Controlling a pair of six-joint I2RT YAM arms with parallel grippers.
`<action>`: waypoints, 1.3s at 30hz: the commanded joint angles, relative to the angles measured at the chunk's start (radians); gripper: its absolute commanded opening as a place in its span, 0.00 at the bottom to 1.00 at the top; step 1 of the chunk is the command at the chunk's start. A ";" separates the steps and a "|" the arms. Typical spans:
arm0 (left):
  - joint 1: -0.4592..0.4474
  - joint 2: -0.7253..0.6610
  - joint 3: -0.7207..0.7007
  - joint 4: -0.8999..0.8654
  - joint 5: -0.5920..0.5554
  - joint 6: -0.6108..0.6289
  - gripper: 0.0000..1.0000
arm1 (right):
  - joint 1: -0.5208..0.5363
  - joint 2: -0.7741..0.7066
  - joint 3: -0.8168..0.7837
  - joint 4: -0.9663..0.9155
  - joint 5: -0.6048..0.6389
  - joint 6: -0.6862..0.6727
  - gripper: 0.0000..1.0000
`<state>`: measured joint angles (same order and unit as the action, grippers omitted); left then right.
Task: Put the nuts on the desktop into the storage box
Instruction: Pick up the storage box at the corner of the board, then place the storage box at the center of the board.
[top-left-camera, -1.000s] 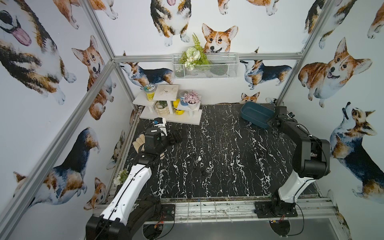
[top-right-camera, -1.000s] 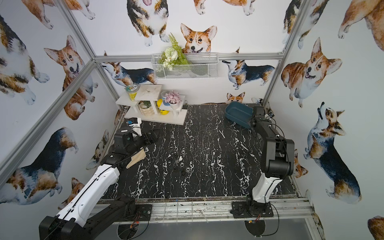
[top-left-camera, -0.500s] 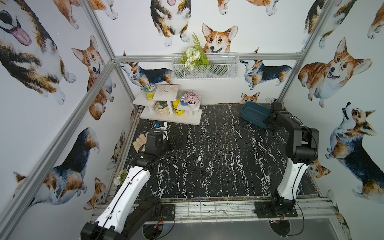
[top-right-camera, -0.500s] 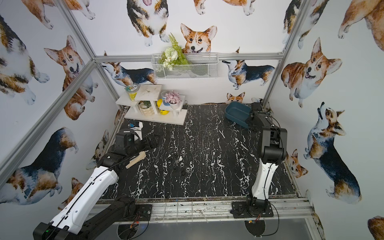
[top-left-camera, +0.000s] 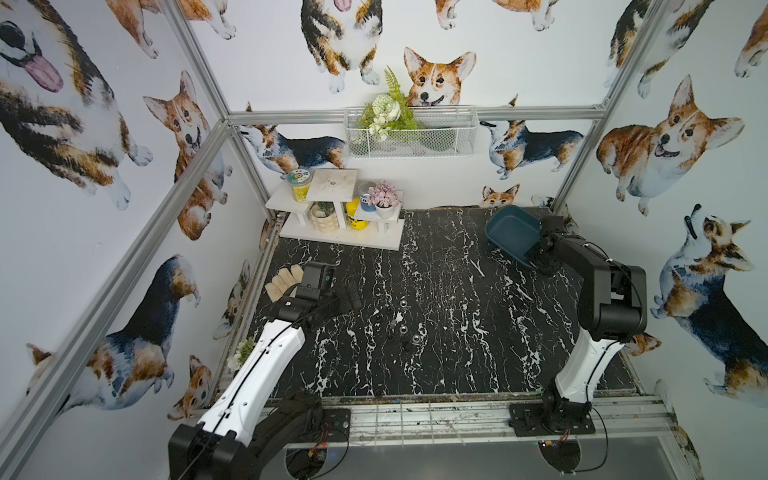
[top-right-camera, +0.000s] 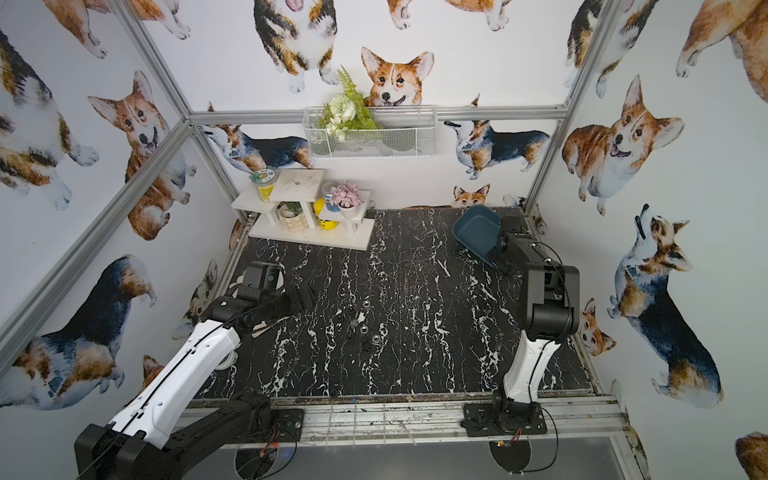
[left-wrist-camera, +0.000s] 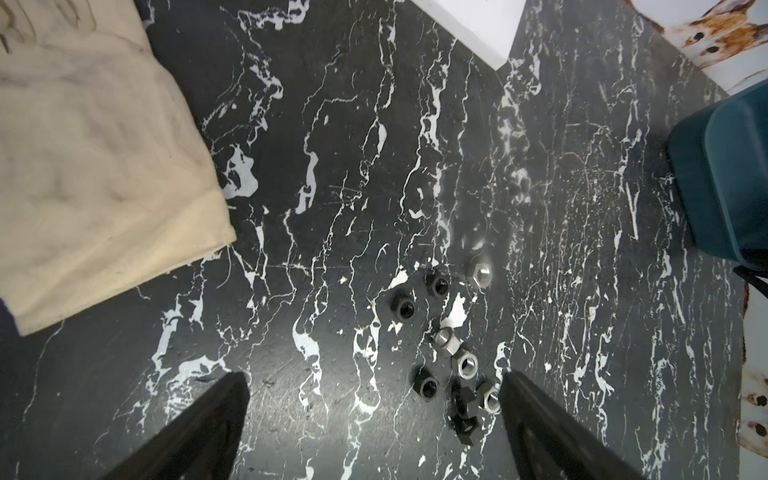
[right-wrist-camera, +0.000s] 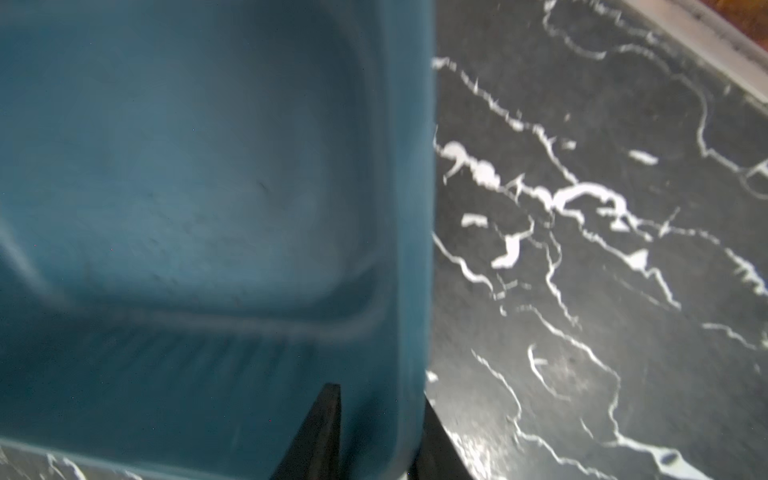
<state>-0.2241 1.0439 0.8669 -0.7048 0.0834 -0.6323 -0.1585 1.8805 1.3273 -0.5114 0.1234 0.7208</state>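
Teal plastic storage box (top-left-camera: 512, 231) (smooth, round-cornered)

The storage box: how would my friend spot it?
Look at the black marble desktop, then its far right corner. The storage box is the shallow teal-blue tray there, its rim pinched by the right pincer. Unlike the white wire basket on the wall, it is solid blue plastic.
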 joint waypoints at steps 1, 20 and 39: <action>-0.003 0.000 0.017 -0.086 0.058 -0.030 1.00 | 0.040 -0.038 -0.042 -0.004 -0.040 -0.069 0.30; -0.135 -0.033 -0.039 -0.110 0.000 -0.019 1.00 | 0.292 -0.224 -0.229 0.039 -0.233 -0.100 0.19; -0.503 0.068 -0.033 -0.243 -0.022 -0.038 1.00 | 0.331 -0.361 -0.139 0.082 -0.319 -0.253 0.64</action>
<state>-0.6880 1.0908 0.8238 -0.9134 0.0948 -0.6453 0.1699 1.5536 1.1728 -0.4625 -0.1654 0.5545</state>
